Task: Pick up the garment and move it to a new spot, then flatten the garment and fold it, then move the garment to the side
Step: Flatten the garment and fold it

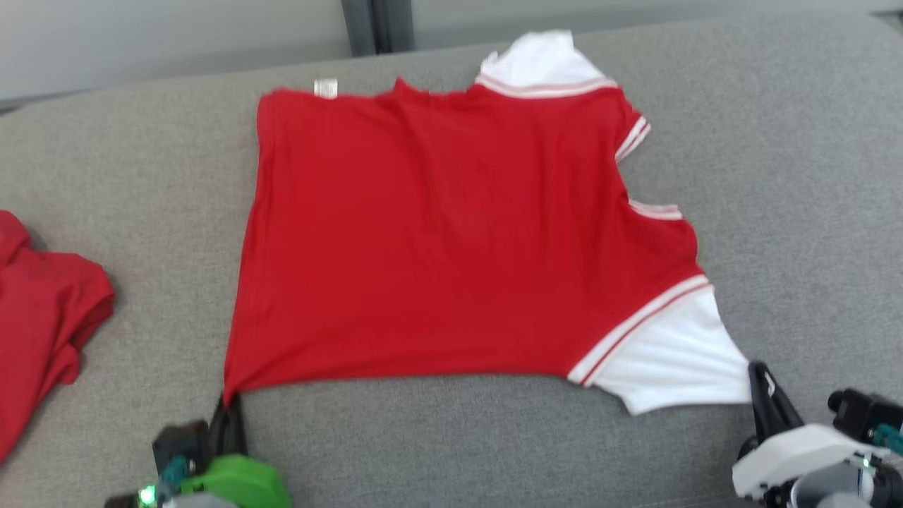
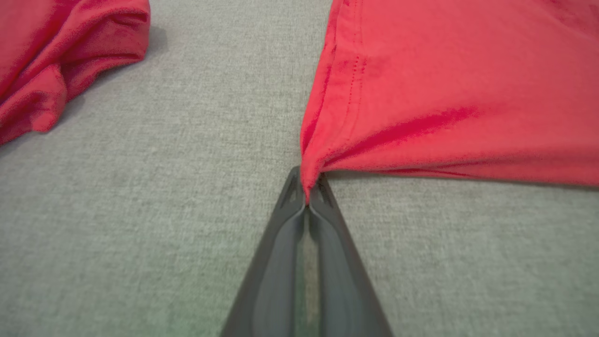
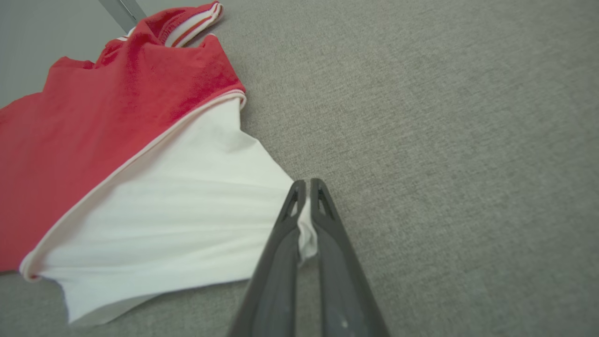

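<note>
Entry: garment, one, held at two points. Nearest, the left end effector (image 1: pixel 227 408) has its dark fingers pressed together and clamped on the near-left hem corner (image 2: pixel 312 161), where the cloth gathers to a point at the fingertips. The right end effector (image 1: pixel 756 372) is likewise closed, pinching a small wad at the tip of the near white sleeve (image 3: pixel 187 210). Between the two grips the near edge runs almost straight, and faint tension creases fan out from each. The garment (image 1: pixel 451 240) is a red short-sleeved shirt with white striped-trim sleeves. It lies spread and mostly flat on the grey woven table (image 1: pixel 811 176), reaching away from both end effectors, hem to the left and neck to the right. Handling, by judgement: light, thin, soft knit with no stiffness. It will likely sag and drape if lifted, stretch under pull, and drag rather than slide on the rough cover. It is not fragile. Hold it at corners, hems or sleeve ends, where doubled stitching gives grip, and keep the pull even on both sides to avoid skewing. Mid-left, well apart from the shirt, lies a second red cloth (image 1: pixel 42 317), crumpled. Farthest, the far sleeve (image 1: pixel 536 63) points away from the robot, and a small label (image 1: pixel 325 87) shows at the far-left corner.
</note>
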`<state>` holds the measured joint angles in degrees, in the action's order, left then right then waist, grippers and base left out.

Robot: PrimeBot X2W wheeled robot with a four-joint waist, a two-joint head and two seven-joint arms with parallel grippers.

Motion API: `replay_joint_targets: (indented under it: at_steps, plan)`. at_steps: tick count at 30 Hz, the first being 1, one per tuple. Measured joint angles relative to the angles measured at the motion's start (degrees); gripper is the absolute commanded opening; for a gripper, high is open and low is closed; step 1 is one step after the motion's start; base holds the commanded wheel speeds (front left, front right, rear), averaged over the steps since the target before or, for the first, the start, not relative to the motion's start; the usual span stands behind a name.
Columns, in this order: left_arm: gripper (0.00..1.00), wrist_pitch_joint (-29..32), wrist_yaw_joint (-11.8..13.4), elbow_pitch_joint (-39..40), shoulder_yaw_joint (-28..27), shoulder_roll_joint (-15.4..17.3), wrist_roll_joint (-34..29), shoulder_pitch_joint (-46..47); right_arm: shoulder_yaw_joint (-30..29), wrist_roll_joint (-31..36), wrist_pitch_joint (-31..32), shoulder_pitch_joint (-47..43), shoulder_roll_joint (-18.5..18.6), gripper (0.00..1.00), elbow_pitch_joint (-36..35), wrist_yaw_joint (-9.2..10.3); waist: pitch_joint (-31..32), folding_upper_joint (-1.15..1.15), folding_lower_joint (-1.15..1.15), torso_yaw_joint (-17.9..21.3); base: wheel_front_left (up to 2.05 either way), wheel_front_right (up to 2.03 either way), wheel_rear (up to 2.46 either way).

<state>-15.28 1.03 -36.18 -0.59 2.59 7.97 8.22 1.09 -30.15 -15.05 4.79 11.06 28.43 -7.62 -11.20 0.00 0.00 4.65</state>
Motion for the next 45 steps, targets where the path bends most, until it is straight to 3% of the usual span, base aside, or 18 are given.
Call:
replay_joint_targets:
  at_steps: [5, 12, 17, 21, 31, 32, 33, 34, 39, 41, 45]
  plan:
    - [0.00, 0.04, 0.44, 1.92, 0.76, -0.03, 3.65, -7.38, 1.37, -0.48, 0.00, -5.59, 0.08, 0.00, 0.44, 0.00, 4.71, 0.00, 0.00, -0.20, 0.00, 0.00, 0.00]
    - [0.00, 0.14, 0.56, 6.03, 1.98, -0.10, 2.97, -10.74, 0.58, -1.44, 0.01, -8.71, 1.31, 0.00, -2.41, 0.00, 8.15, 0.00, 0.00, -1.67, 0.00, 0.00, 0.00]
    - [0.00, 0.14, -0.11, 11.32, 2.30, 0.03, 1.64, -5.60, -0.67, -2.86, 0.00, -2.02, 0.53, 0.00, -6.90, 0.02, 6.50, 0.00, 0.00, -2.06, 0.00, 0.00, 0.00]
    - [0.00, 0.14, -0.73, 10.68, 3.28, 0.07, 0.03, 0.58, 0.05, -3.54, 0.00, 4.82, 0.60, 0.00, -6.92, 0.08, 4.28, 0.00, 0.00, -1.80, 0.00, 0.00, 0.00]
    - [0.00, 0.15, -0.47, -0.76, 6.38, 0.08, -0.93, 16.58, 4.28, 0.16, -0.01, 22.60, 0.18, 0.00, 7.10, 0.08, -3.04, 0.00, 0.00, -1.01, 0.00, 0.00, 0.00]
    - [0.00, 0.15, -0.13, -1.25, 6.34, 0.09, -0.90, 17.32, 3.72, 0.63, 0.00, 23.58, -0.13, 0.36, 7.99, 0.08, -3.69, 0.00, 0.00, -0.96, 0.00, 0.00, 0.00]
    - [0.42, 0.14, 0.52, -1.31, 6.23, 0.09, -0.83, 17.89, 2.80, 1.05, -0.01, 24.37, -0.51, 1.00, 8.47, 0.08, -4.29, 0.00, 0.00, -0.93, 0.00, 0.00, 0.00]
    - [1.00, 0.15, 0.99, -1.30, 6.11, 0.08, -0.37, 18.24, 1.87, 1.80, -0.01, 24.88, -0.76, 1.00, 8.42, 0.08, -4.74, 0.00, 0.00, -0.91, 0.00, 0.00, 0.00]
    - [1.00, 0.15, 1.38, 1.21, 5.90, 0.05, 2.44, 17.58, -4.42, 4.00, -0.01, 24.58, -2.48, 1.00, 2.27, 0.11, -6.40, 0.00, 0.00, -1.07, 0.00, 0.00, 0.00]
    - [1.00, 0.14, 1.36, 3.09, 5.10, 0.19, 3.91, 14.77, -6.67, 5.14, -0.01, 20.36, -3.44, 1.00, -2.57, 0.12, -6.22, 0.00, 0.00, -1.30, 0.00, 0.00, 0.00]
    - [1.00, 0.14, 1.47, 3.27, 5.38, 0.13, 5.92, 11.73, -4.90, 6.67, -0.01, 13.33, -3.86, 1.00, -6.43, 0.14, -6.13, 0.00, 0.00, -1.37, 0.00, 0.00, 0.00]
